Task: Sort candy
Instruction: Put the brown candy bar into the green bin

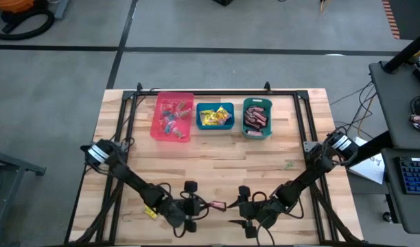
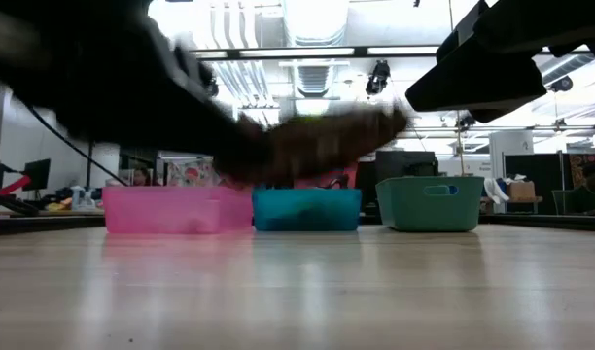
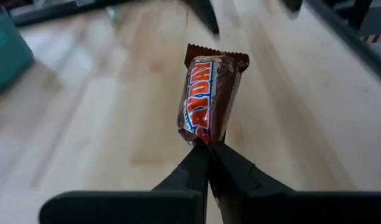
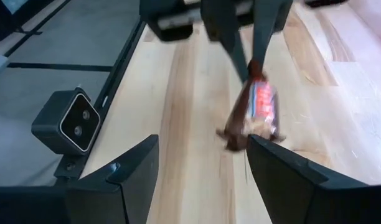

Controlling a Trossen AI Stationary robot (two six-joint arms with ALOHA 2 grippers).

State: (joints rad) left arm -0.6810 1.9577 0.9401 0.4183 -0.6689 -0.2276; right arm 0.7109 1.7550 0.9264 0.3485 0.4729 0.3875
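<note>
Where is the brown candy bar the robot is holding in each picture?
High view: brown candy bar near the front edge, pinched by the left gripper.
Low view: blurred brown shape hanging above the bins.
Left wrist view: centre.
Right wrist view: middle.
Shared landmark: wooden table.

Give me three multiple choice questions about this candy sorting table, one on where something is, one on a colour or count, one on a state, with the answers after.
1. Where is the brown candy bar?
A. in the pink bin
B. held at one wrapper end by the left pincer
C. lying in the blue bin

2. How many bins stand in the row at the far side of the table?
A. two
B. three
C. five

3. How does the right pincer stand?
A. open and holding nothing
B. shut on the bar
C. shut on a yellow packet

Answers: 1 B, the left wrist view shows its fingers pinching the wrapper's end. 2 B, the pink bin, blue bin and teal bin stand side by side. 3 A, its fingers are spread apart with the bar beyond them.
</note>
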